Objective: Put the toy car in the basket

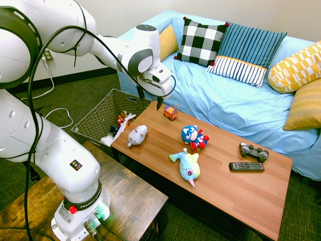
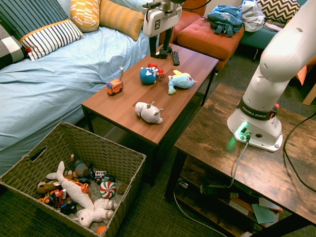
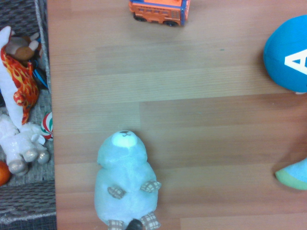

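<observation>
First exterior view: my fingers (image 1: 150, 100) are standing wide, holding nothing | toy car (image 1: 170, 112) is sitting on the bench (image 1: 228, 188), outside the basket (image 1: 93, 128) | nothing of the task is showing done | grasp, carry and release are all remaining

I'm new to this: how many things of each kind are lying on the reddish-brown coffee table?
Soft plush toys: 3
Small boxy orange toy car: 1
Black game controller: 1
Long black remote control: 1
Total: 6
</observation>
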